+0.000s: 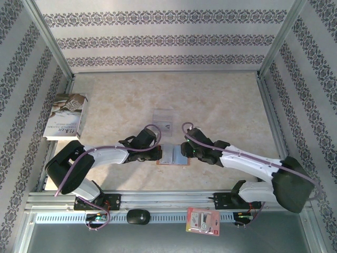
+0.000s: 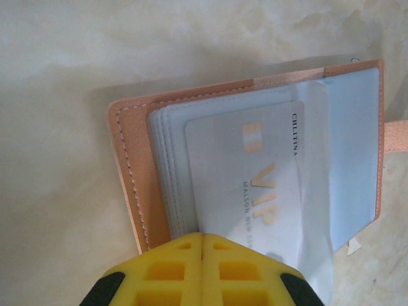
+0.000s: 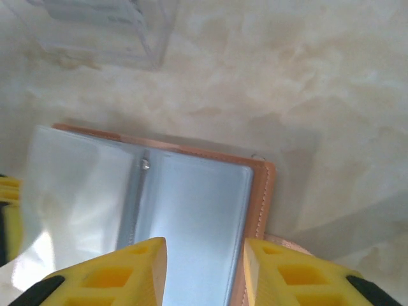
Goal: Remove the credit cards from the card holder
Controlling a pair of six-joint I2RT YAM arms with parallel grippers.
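Card holder (image 1: 173, 156) lies open on table (image 1: 210, 105) between the arms; left gripper (image 2: 203, 254) closed, tips at near edge of VIP credit card (image 2: 248, 185) in its sleeves; right gripper (image 3: 205, 261) parted over opposite page.

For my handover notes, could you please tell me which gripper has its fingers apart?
The right gripper: its yellow fingers stand apart over the open card holder, while the left gripper has them pressed together by the VIP card.
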